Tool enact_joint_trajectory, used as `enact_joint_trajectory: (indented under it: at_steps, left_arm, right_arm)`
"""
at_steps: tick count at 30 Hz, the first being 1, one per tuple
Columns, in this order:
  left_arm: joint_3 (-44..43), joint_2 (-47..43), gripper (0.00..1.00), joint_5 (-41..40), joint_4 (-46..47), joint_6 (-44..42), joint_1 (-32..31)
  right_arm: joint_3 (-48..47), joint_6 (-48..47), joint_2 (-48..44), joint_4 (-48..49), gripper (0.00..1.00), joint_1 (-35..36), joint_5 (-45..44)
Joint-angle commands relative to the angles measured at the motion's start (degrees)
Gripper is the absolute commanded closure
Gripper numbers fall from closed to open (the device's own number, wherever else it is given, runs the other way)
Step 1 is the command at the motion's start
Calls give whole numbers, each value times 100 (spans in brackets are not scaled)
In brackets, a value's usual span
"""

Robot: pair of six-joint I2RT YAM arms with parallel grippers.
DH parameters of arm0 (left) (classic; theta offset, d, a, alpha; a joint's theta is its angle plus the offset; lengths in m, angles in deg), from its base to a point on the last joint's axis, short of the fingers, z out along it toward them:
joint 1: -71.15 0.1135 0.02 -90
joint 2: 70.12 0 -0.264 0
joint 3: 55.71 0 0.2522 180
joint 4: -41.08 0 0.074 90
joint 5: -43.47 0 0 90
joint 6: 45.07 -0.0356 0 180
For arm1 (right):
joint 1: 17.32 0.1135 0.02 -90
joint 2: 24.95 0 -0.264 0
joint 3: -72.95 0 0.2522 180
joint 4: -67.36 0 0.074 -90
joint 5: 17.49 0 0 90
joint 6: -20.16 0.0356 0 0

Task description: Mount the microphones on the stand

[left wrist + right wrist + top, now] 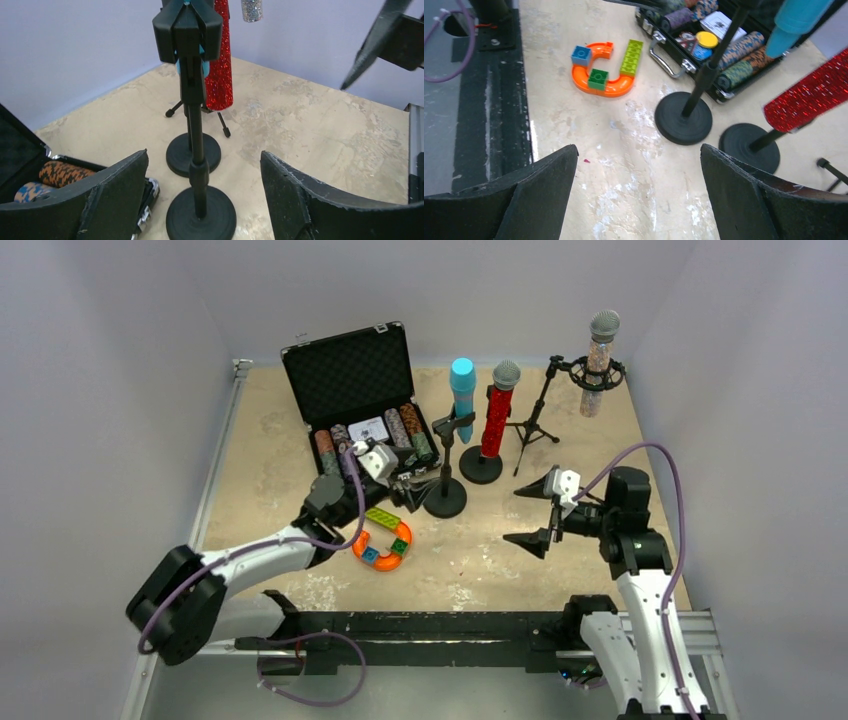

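The light-blue microphone [462,395] stands upright in the clip of a round-base stand [445,498]. Next to it, the red glitter microphone [497,412] sits on a second round-base stand [481,466]. A tripod stand [535,425] at the back right holds the silver-pink glitter microphone [598,360] in its ring mount. My left gripper [408,490] is open just left of the blue microphone's stand. Its pole [196,125] rises between the spread fingers [120,185], untouched. My right gripper [535,512] hangs open over bare table, holding nothing [639,150].
An open black case [350,365] of poker chips [57,175] lies at the back left, close to my left gripper. An orange curved toy with coloured bricks [383,540] lies in front of it. Grey walls enclose the table on three sides.
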Motion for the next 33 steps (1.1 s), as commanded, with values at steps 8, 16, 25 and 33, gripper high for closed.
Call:
enact_joint_trajectory:
  at_steps: [8,16,25,33]
  left_arm:
    - [-902,-3490,1,-1337,-6495,863,257]
    - [-1631,-4066,0,-2734,-8922,651,1173]
    - [-1579,-4056,0,-2331,-8866,583,1780]
    - [-1036,-4920,0,-2420,-8756,348,1780]
  right_arm:
    - [15,1362,-440,856,1,-940,-1119]
    - [-610,3253,-382,630,1,-1645,-3309]
    - [-938,4884,-553,441,1,-1818,-6345]
    - [-912,4808,-551,462,1,-1819,-6181]
